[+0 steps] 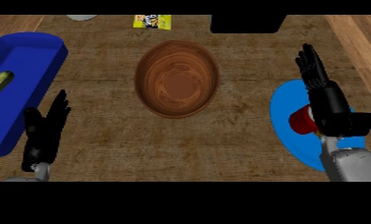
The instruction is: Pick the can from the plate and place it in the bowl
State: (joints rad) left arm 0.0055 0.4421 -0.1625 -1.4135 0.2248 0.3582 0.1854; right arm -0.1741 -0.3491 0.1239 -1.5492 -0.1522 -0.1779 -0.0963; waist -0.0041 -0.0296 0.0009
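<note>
Counter [239, 134] of brown wood grain fills the head view, and a brown wooden bowl [177, 79] sits at its middle, a little toward the far side, with nothing inside it. At the right, near edge lies a blue plate [286, 120], and on it rests a red can [302, 122], lying on its side as far as can be told, partly hidden by the right hand [328, 102]. That hand reaches out over the plate from the near right corner, its black fingers [311, 68] straight and pointing to the far side, past the plate's far rim. The fingers are spread flat and curl round nothing; the can lies just beside the palm, on its left, and whether the two touch cannot be told. The can is well apart from the bowl.

The left hand [43, 132] shows at the near left, fingers up and relaxed, resting with nothing in it. Just to its left a large blue tub [33, 66] runs along the left edge, with something pale green showing at its inner wall. Along the far edge lie a yellow packet [152, 21], a grey round thing [82, 17] cut off by the view's edge, and a black block [246, 24].
</note>
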